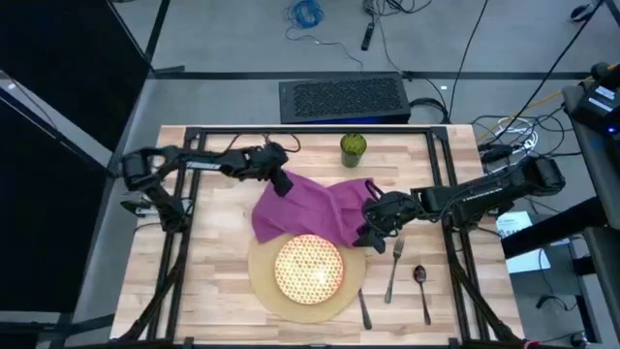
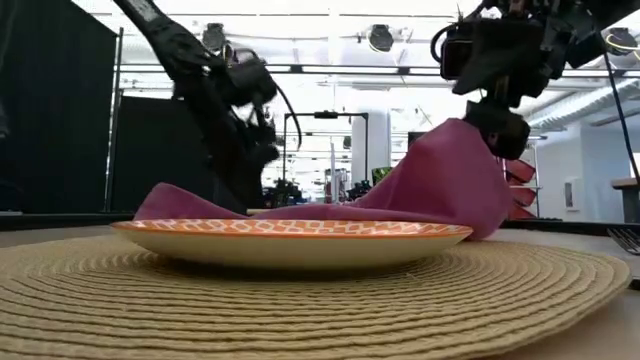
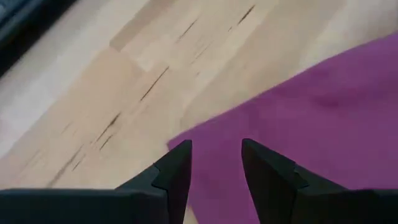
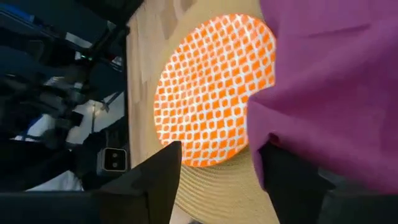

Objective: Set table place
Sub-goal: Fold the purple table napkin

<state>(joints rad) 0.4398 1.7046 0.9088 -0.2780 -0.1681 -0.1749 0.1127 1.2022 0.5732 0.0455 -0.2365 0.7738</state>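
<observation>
Between the two tools, a soft purple napkin (image 1: 315,206) sagged limply; right tool (image 1: 372,230) stood open against its edge, left tool (image 1: 281,180) stood parted over its opposite edge.

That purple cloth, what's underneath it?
The purple cloth covers bare table and overlaps the far edge of the mat. Anything else beneath is hidden.

1 mat (image 1: 260,276), 1 plate (image 1: 310,269), 1 cloth (image 1: 315,208), 1 fork (image 1: 394,269), 1 spoon (image 1: 421,281), 1 knife (image 1: 363,308)
</observation>
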